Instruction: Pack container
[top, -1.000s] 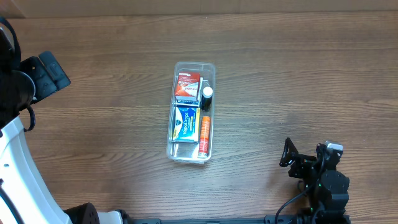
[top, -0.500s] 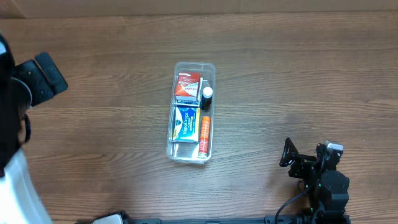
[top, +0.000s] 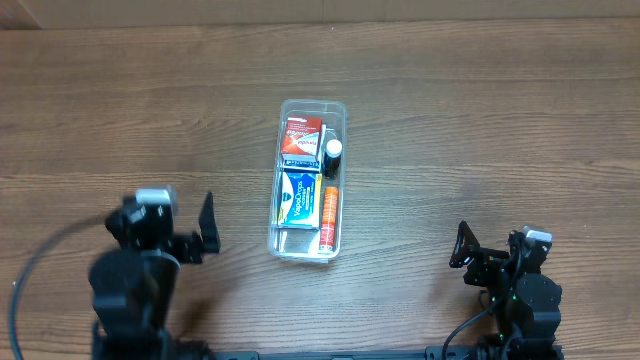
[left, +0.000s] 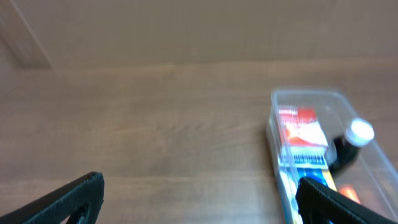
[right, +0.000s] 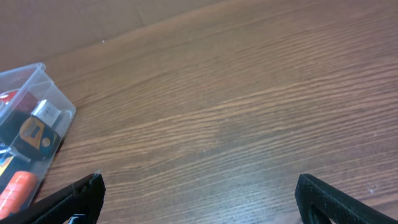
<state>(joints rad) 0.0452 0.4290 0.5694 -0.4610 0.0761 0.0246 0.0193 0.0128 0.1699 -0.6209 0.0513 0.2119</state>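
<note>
The container stands in the middle of the table, with its long side running from the top of the frame to the bottom. Inside it lie a red box, a blue box, a dark bottle with a white cap and an orange tube. I see no loose item on the table, so I judge that the packing is finished or nearly finished, and that the step in hand is to bring the arms to rest.

To do this well, both arms should stay low and away from the container, so that nothing pushes it or disturbs what is inside. It is also good to check that nothing rises above the rim; from these views I cannot tell this surely.

The left fingers are spread wide and hold nothing. In the overhead view they are at the lower left, well apart from the container, which appears at the right side of the left wrist view. The right fingers are also spread wide and empty, at the lower right, well apart from the container; in the right wrist view only its corner shows, at the left edge.
</note>
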